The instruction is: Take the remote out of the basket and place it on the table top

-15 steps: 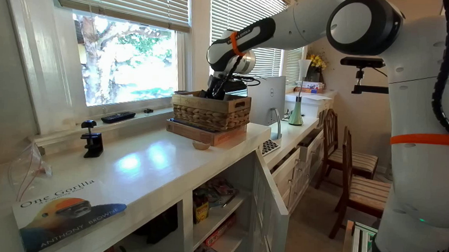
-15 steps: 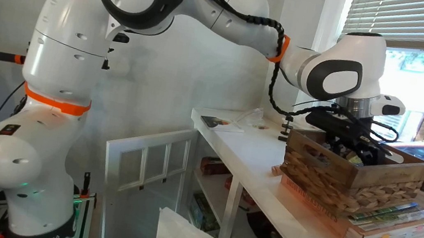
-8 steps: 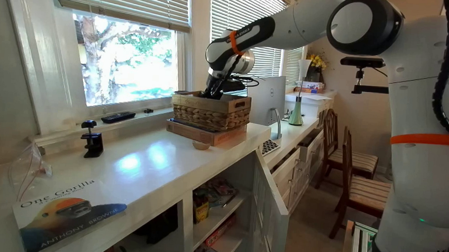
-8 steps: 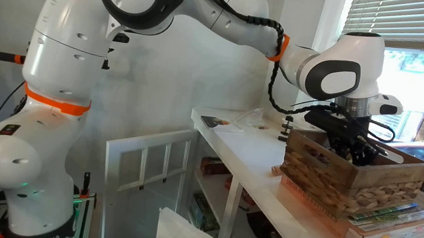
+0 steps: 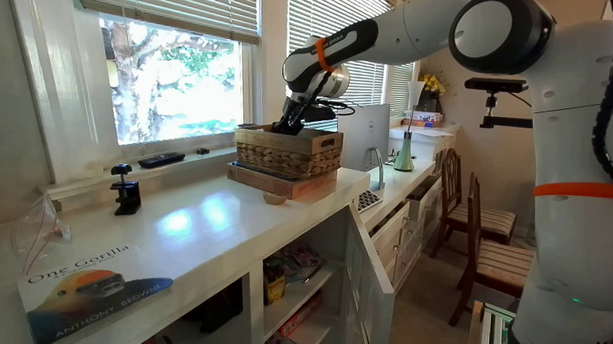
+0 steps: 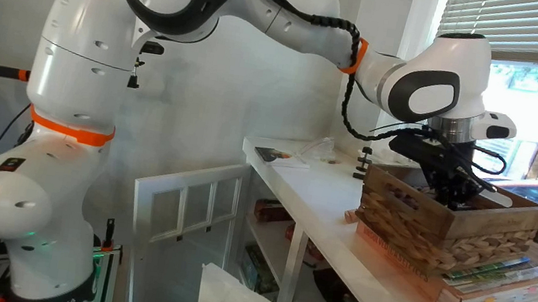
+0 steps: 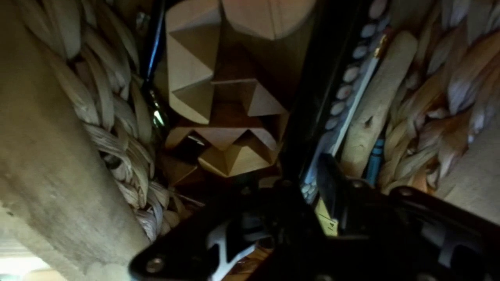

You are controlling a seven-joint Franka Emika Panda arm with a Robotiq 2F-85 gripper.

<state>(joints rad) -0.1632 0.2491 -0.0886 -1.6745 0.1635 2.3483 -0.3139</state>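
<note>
Plainly, the remote (image 7: 318, 86) is inside the basket (image 6: 402, 233), seen in the wrist view as a long, slim, straight-edged bar, nearly black, slanting from the top of the view toward the gripper (image 7: 311, 171). Along its right edge runs a line of small pale ovals (image 7: 343, 92); whether these are its buttons I cannot tell. Its near end fades into the darkness around the fingers (image 7: 332, 189). To its left are faceted wooden pieces (image 7: 191, 56), to its right a pale stick with a brassy band (image 7: 353, 109).

One finger overlaps the bar's near end; the other stands just past the ovals, on the side of the pale stick. Only a narrow space shows between them, with a yellow strip (image 7: 329, 226) visible through it. Whether they touch or grip the remote, I cannot tell. In both exterior views the basket, raised above the table top (image 5: 190, 250), hides the remote.
</note>
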